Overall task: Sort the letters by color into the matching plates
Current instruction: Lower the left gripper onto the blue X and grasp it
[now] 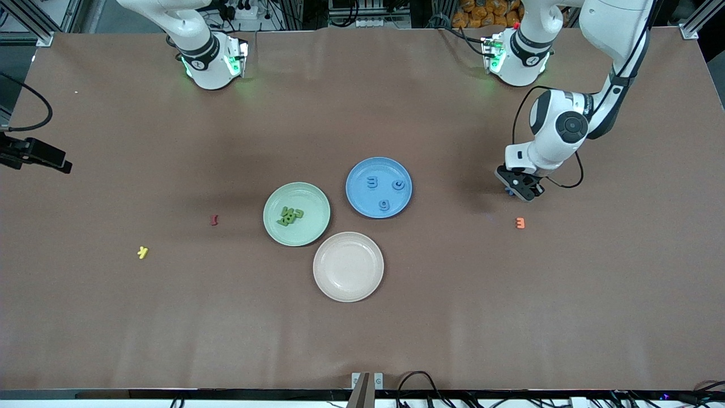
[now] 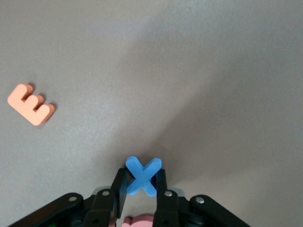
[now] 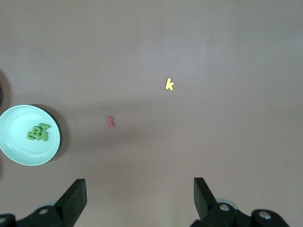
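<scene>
Letters: green ones (image 1: 290,215) are lying in a heap in the green plate (image 1: 317,224); how many are in the heap is hard to tell, though no green piece is showing loose on the tabletop (image 1: 170,317).
Blue plate (image 1: 362,204): three blue letters (image 1: 384,204) are sitting in it, well apart from one another.
Last blue piece: a blue X (image 2: 142,175) is being held low over the tabletop toward the left arm's end, near an orange E (image 1: 520,223).
Left claw (image 1: 518,190): it is clamping shut on the blue X.
Right claw (image 3: 139,196): it is waiting with jaws standing wide and holding nothing, up over the right arm's end of the tabletop.
Other pieces: red (image 1: 214,220) and yellow (image 1: 143,252) ones are lying on the tabletop; the beige plate (image 1: 340,283) is sitting bare.
Progress: sorting is looking nearly done; the X is probably the one piece left, needing carrying to the blue plate.
</scene>
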Robot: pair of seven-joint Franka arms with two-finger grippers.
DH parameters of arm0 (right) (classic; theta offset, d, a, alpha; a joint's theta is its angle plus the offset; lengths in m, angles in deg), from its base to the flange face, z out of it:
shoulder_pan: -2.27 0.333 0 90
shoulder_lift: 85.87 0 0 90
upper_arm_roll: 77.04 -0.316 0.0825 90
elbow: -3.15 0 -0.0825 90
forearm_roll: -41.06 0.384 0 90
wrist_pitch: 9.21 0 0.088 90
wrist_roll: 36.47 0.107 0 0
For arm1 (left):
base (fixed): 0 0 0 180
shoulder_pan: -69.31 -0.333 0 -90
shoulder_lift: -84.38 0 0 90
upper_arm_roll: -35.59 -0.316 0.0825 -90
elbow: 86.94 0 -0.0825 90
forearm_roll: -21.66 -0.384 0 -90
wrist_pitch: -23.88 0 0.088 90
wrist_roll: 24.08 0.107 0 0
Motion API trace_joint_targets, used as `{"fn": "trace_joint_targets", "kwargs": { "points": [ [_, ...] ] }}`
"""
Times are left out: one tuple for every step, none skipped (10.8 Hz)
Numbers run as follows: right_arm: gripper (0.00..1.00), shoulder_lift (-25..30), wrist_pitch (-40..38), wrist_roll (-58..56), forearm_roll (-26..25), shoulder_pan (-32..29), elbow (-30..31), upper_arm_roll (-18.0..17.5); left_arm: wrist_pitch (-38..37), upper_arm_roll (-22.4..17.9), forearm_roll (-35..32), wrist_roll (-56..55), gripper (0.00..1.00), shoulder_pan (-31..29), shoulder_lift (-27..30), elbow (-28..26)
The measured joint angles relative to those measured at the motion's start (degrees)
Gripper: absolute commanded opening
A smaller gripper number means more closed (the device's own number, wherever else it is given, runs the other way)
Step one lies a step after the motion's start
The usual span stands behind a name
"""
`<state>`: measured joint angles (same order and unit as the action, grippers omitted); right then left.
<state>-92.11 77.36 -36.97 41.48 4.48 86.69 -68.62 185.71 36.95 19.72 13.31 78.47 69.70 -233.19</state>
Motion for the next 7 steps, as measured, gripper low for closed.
{"fn": "trace_joint_targets", "kwargs": {
  "points": [
    [1.0, 0.0, 0.0, 0.0, 0.0, 0.0, 0.0, 0.0, 0.0, 0.1, 0.0, -0.8, 0.0, 0.2, -0.1, 0.5],
    [1.0, 0.0, 0.0, 0.0, 0.0, 0.0, 0.0, 0.0, 0.0, 0.2, 0.0, -1.6, 0.0, 0.6, -0.1, 0.9],
    [1.0, 0.0, 0.0, 0.0, 0.0, 0.0, 0.1, 0.0, 0.0, 0.2, 0.0, -2.5, 0.0, 1.2, -0.1, 1.4],
    [1.0, 0.0, 0.0, 0.0, 0.0, 0.0, 0.1, 0.0, 0.0, 0.3, 0.0, -3.8, 0.0, 1.9, -0.1, 2.0],
    [1.0, 0.0, 0.0, 0.0, 0.0, 0.0, 0.1, 0.0, 0.0, 0.7, 0.0, -5.1, 0.0, 2.5, -0.1, 2.5],
    [1.0, 0.0, 0.0, 0.0, 0.0, 0.0, 0.1, 0.0, 0.0, 0.9, 0.0, -6.1, 0.0, 3.1, -0.1, 3.1],
    [1.0, -0.1, 0.0, 0.0, 0.0, 0.0, 0.1, 0.0, -0.6, 1.1, 0.0, -7.4, 0.0, 4.1, -0.1, 3.8]
  ]
}}
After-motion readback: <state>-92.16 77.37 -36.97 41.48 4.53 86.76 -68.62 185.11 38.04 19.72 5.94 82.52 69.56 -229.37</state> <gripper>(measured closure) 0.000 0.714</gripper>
